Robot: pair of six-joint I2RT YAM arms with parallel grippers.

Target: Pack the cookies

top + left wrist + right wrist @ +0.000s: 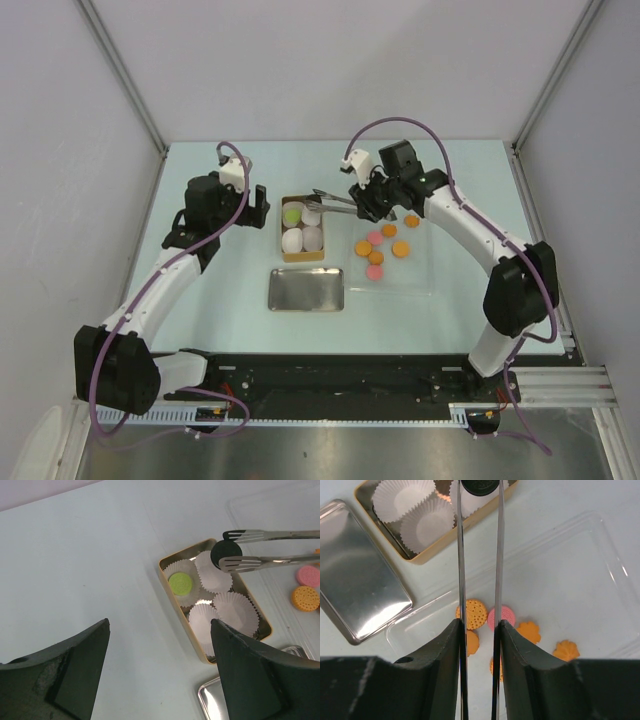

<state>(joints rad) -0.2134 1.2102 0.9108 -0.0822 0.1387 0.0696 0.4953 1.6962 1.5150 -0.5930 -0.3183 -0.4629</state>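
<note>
Black cookie (226,552) – pinched in tongs (270,562) grasped by the right hand (479,630) – hangs over the far end of the tin (284,230). Left hand (160,625), released, hovers left of the tin; other cookies (400,249) lie right of it.

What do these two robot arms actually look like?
Both arms have white tube segments joined by chunky black joints. The left arm and right arm each carry a purple cable looping up to a small white block at the wrist. The jaws are broad, matte black wedges.
</note>
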